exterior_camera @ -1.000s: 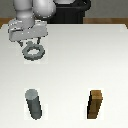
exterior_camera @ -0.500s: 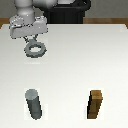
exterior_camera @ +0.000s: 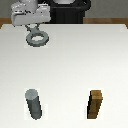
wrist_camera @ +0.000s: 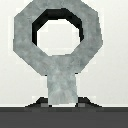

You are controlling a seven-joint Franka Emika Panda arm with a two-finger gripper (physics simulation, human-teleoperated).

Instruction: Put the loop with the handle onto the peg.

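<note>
One gray metal loop with a stub handle [exterior_camera: 37, 38] sits in the upper left of the exterior view. One dark gray upright peg [exterior_camera: 34, 103] stands in the lower left. One brown wooden block [exterior_camera: 95, 104] stands in the lower right. One white table [exterior_camera: 75, 65] carries them all.

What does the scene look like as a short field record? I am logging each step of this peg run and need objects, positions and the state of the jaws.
loop with the handle: gray ring, held by its stub handle, hanging below the gripper
jaws: closed on the handle
peg: upright dark gray cylinder, near edge of the table, toward the exterior view's left
loop versus peg: apart, loop not on the peg
wooden block: brown, upright, toward the exterior view's right of the peg
wrist view: ring hole open, nothing through it
</note>
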